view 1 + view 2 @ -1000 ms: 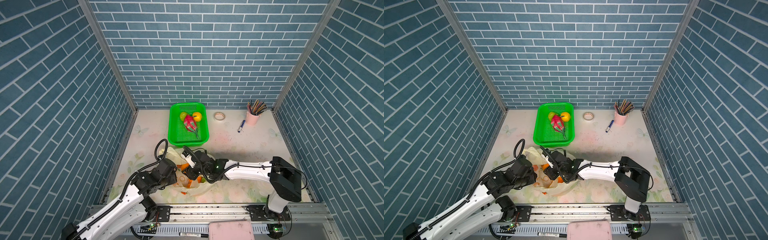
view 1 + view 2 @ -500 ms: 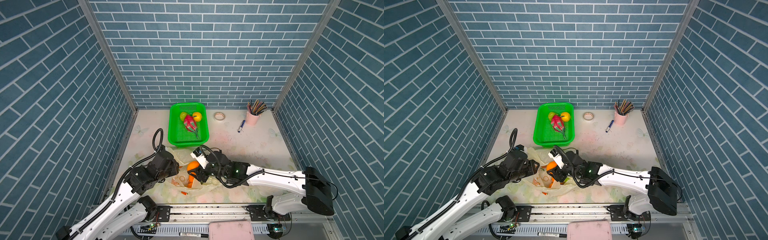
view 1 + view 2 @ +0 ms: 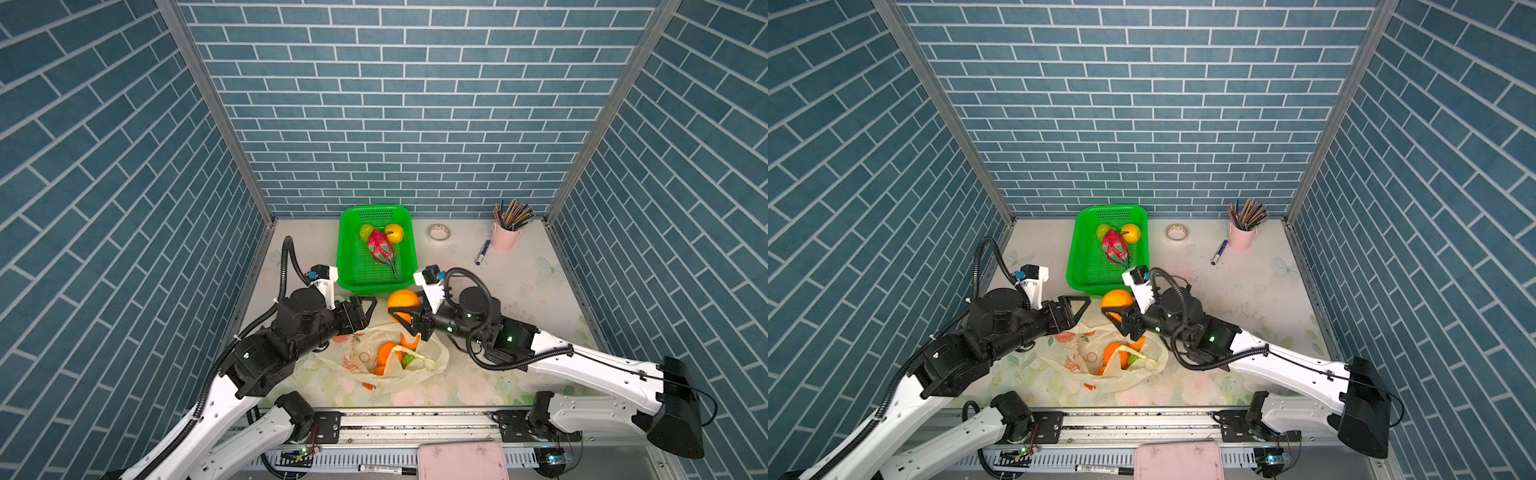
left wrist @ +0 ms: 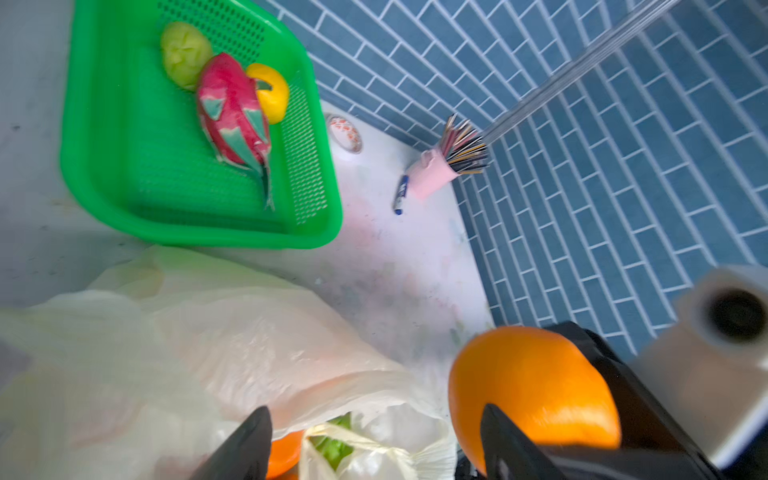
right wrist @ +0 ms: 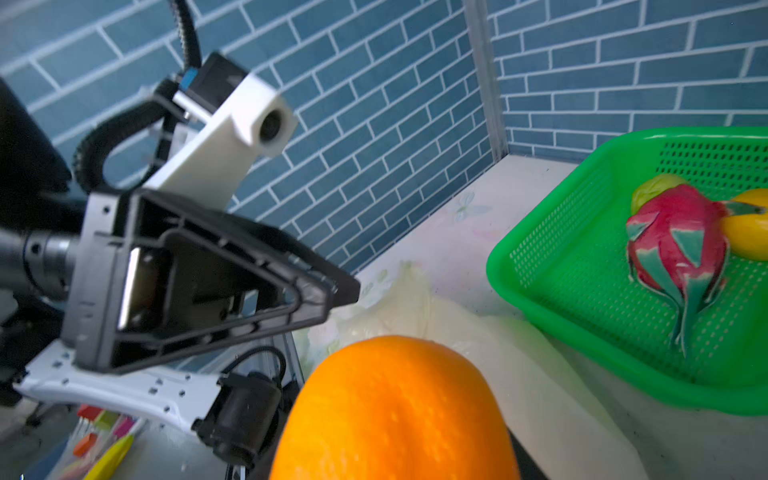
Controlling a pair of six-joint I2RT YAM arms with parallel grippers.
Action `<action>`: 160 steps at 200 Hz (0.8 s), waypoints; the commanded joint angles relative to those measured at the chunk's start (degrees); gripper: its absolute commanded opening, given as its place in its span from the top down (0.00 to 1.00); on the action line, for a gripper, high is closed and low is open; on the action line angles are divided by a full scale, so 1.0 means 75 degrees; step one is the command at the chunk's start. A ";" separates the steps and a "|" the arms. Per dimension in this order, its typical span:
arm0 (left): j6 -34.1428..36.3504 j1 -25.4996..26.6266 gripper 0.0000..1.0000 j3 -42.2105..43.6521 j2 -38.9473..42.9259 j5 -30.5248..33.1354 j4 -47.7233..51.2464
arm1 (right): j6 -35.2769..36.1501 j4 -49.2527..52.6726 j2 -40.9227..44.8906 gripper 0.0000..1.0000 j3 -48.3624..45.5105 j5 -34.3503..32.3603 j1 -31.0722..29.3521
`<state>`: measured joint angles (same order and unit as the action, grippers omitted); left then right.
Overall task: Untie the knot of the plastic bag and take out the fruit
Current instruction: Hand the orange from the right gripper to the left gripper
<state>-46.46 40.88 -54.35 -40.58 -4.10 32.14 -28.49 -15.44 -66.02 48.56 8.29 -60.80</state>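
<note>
The pale-yellow plastic bag (image 3: 432, 361) lies slack near the table's front with its mouth open; no knot shows. Inside it lie an orange (image 3: 388, 352) and a green fruit (image 3: 409, 360), also seen in the left wrist view under a handle strip (image 4: 353, 440). My right gripper (image 3: 405, 316) is shut on another orange (image 3: 402, 300), held above the bag's far edge, close to the green basket (image 3: 376, 209). That orange (image 5: 395, 411) hides the jaws in the right wrist view. My left gripper (image 3: 366, 305) stands open and holds nothing, just left of the held orange.
The basket holds a dragon fruit (image 3: 380, 247), a green fruit (image 3: 365, 230) and a yellow fruit (image 3: 395, 232). A tape roll (image 3: 439, 232), a blue marker (image 3: 482, 252) and a pink cup of pencils (image 3: 505, 240) stand at the back right.
My right gripper has lifted the orange out of the bag, up and towards the basket. My left gripper has let go of the bag, opened wide and risen; the bag has slumped.
</note>
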 commanded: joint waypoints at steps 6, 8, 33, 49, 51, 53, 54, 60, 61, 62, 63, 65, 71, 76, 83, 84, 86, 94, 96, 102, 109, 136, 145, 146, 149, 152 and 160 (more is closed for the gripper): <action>0.0784 -0.0025 0.14 -0.0072 -0.0116 -0.0710 -0.1864 | -0.1688 -0.1328 0.0166 0.48 -0.0295 0.1168 0.0676; 0.0875 -0.0025 0.14 -0.0070 -0.0129 -0.0758 -0.1963 | -0.1789 -0.1395 0.0160 0.48 -0.0306 0.1229 0.0732; 0.2561 -0.0025 0.11 0.0030 -0.0355 -0.1164 -0.3003 | -0.3252 -0.2033 0.0080 0.51 -0.0407 0.2062 0.1438; 0.4159 -0.0019 0.12 0.0084 -0.0525 -0.1397 -0.3397 | -0.3785 -0.2017 0.0015 0.51 -0.0318 0.2538 0.1805; 0.4314 -0.0027 0.12 0.0062 -0.0550 -0.1422 -0.3404 | -0.3831 -0.1995 0.0017 0.51 -0.0303 0.2594 0.1840; 0.4555 -0.0020 0.12 0.0027 -0.0583 -0.1454 -0.3406 | -0.3868 -0.1966 0.0008 0.51 -0.0285 0.2643 0.1876; 0.4666 -0.0023 0.12 0.0027 -0.0598 -0.1468 -0.3412 | -0.3884 -0.1952 0.0005 0.51 -0.0280 0.2661 0.1891; 0.5215 -0.0019 0.12 0.0000 -0.0699 -0.1565 -0.3466 | -0.3971 -0.1821 0.0015 0.51 -0.0226 0.2755 0.1979; 0.5300 -0.0022 0.11 0.0002 -0.0715 -0.1576 -0.3471 | -0.3982 -0.1803 0.0020 0.51 -0.0215 0.2764 0.1990; 0.5384 -0.0024 0.11 -0.0003 -0.0734 -0.1587 -0.3486 | -0.3988 -0.1782 0.0017 0.51 -0.0210 0.2780 0.2001; 0.5467 -0.0025 0.11 -0.0011 -0.0750 -0.1598 -0.3493 | -0.3997 -0.1760 0.0015 0.51 -0.0201 0.2794 0.2012; 0.5623 -0.0025 0.11 -0.0023 -0.0782 -0.1622 -0.3510 | -0.4013 -0.1726 0.0014 0.51 -0.0189 0.2819 0.2039; 0.6027 -0.0030 0.11 -0.0058 -0.0869 -0.1756 -0.3570 | -0.4045 -0.1625 0.0037 0.51 -0.0153 0.2875 0.2081; 0.6432 -0.0017 0.11 -0.0098 -0.0948 -0.1887 -0.3605 | -0.4081 -0.1526 0.0049 0.51 -0.0126 0.2900 0.2114; 0.6931 -0.0024 0.11 -0.0155 -0.1053 -0.2127 -0.3656 | -0.4110 -0.1376 0.0071 0.51 -0.0082 0.2931 0.2144; 0.6967 -0.0025 0.11 -0.0163 -0.1062 -0.2167 -0.3666 | -0.4111 -0.1352 0.0077 0.51 -0.0073 0.2940 0.2148; 0.7149 -0.0025 0.12 -0.0170 -0.1086 -0.2247 -0.3674 | -0.4111 -0.1310 0.0085 0.51 -0.0057 0.2946 0.2161; 0.7827 -0.0024 0.11 -0.0210 -0.1175 -0.2613 -0.3681 | -0.4125 -0.1155 0.0112 0.52 -0.0007 0.2982 0.2176; 0.7956 -0.0016 0.11 -0.0213 -0.1181 -0.2743 -0.3674 | -0.4123 -0.1106 0.0123 0.52 0.0003 0.2983 0.2176; 0.8540 -0.0018 0.12 -0.0228 -0.1226 -0.3037 -0.3643 | -0.4132 -0.0991 0.0157 0.52 0.0028 0.2984 0.2177; 0.9068 -0.0011 0.11 -0.0220 -0.1276 -0.3273 -0.3651 | -0.4142 -0.0843 0.0181 0.52 0.0062 0.3004 0.2182; 1.0292 -0.0017 0.12 0.0092 -0.1355 -0.3813 -0.4365 | -0.4138 -0.0600 0.0337 0.52 0.0053 0.3119 0.2176; 1.0550 -0.0021 0.11 0.0130 -0.1426 -0.3930 -0.4583 | -0.4135 -0.0567 0.0381 0.52 0.0024 0.3146 0.2176; 1.0581 -0.0017 0.11 0.0132 -0.1441 -0.3948 -0.4598 | -0.4135 -0.0566 0.0391 0.52 0.0021 0.3153 0.2176; 1.0673 -0.0016 0.11 0.0117 -0.1481 -0.3995 -0.4628 | -0.4135 -0.0569 0.0402 0.52 0.0019 0.3159 0.2178; 1.0766 -0.0015 0.12 0.0106 -0.1516 -0.4035 -0.4636 | -0.4135 -0.0566 0.0419 0.52 0.0008 0.3170 0.2178; 1.0977 -0.0011 0.11 0.0027 -0.1647 -0.4138 -0.4598 | -0.4135 -0.0566 0.0455 0.52 -0.0005 0.3194 0.2176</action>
<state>23.92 40.91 -54.24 -51.40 -29.65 2.22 -57.23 -20.47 -64.90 47.31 30.26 -44.60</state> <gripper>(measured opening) 0.886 0.497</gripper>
